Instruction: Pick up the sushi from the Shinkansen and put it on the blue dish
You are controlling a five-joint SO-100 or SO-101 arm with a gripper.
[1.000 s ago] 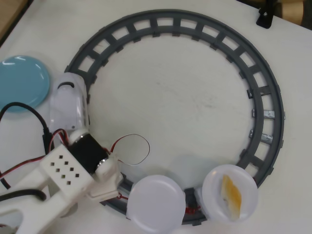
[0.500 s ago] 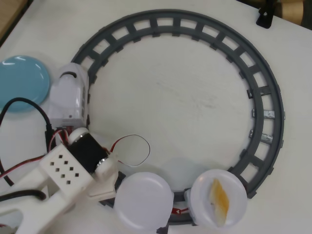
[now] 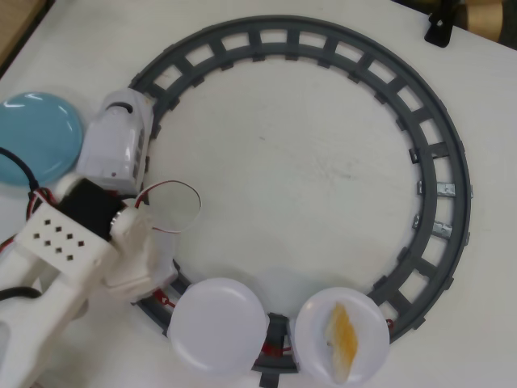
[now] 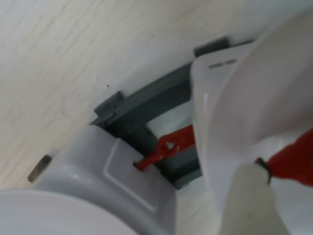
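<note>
Nothing is done yet, by my reading: the sushi (image 3: 342, 339) sits on a white plate (image 3: 370, 317) at the bottom right of the overhead view, riding the last car in sight, and the blue dish (image 3: 36, 133) at the far left edge lies bare. Every step is ahead of me: reach, grasp, lift, carry across, set down.

The Shinkansen (image 3: 119, 141) has its nose in the upper left of the overhead view, on the grey track (image 3: 436, 162), pointing up and a little right along the curve, with the blue dish just beside it. A second plate (image 3: 216, 326) at bottom centre is empty.

The sushi is a yellow-orange slab, and its long axis runs nearly top to bottom in the overhead view, leaning slightly so the lower end sits further right. It lies flat, roughly centred on its plate.

My arm (image 3: 73, 259) comes in from the lower left of the overhead view, over the track between the train's nose and the empty plate, well apart from the sushi. My gripper is hidden under my own wrist there. The wrist view shows a red coupling (image 4: 166, 149) between two cars, close up, and my gripper at the lower right with its fingertips together, and I see nothing in it.
</note>
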